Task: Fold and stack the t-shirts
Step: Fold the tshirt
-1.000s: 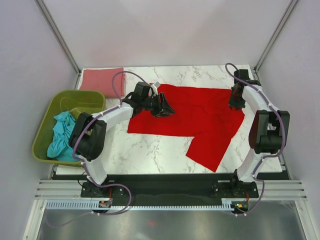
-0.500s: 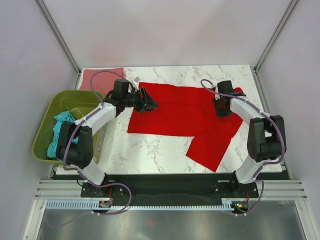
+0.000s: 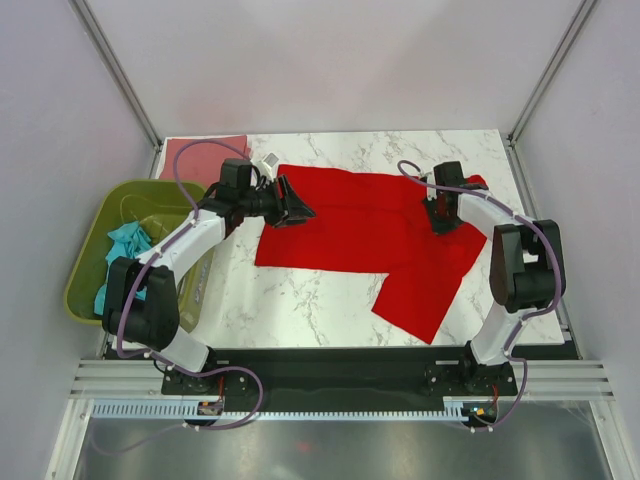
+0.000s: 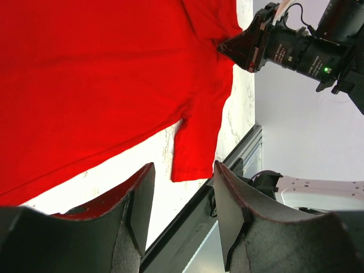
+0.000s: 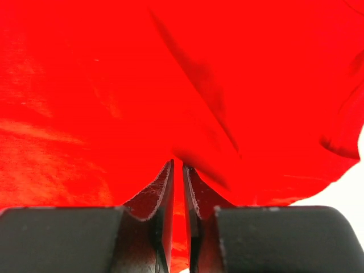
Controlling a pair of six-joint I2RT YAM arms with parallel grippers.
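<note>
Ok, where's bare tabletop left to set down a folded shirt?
Largest bare patch: near-left marble tabletop, between the lower edge of the bright red cloth t-shirt and the near edge. A narrow strip runs behind it along the far edge. Crowded: far-left corner, with folded dusty pink t-shirt, left tool and olive-green plastic basket.

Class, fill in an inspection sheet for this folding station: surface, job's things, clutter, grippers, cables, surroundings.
surface: marble-pattern table.
job's things: red t-shirt spread out mid-table; pink t-shirt folded at the far left corner; teal t-shirt bunched in the basket.
clutter: olive-green basket at the table's left side; nothing else seen.
grippers: left gripper open and empty, near the red t-shirt's left edge; right gripper nearly closed and empty, over the red cloth at its right side.
cables: purple cables loop along both arms.
surroundings: plain pale walls, metal frame posts.
</note>
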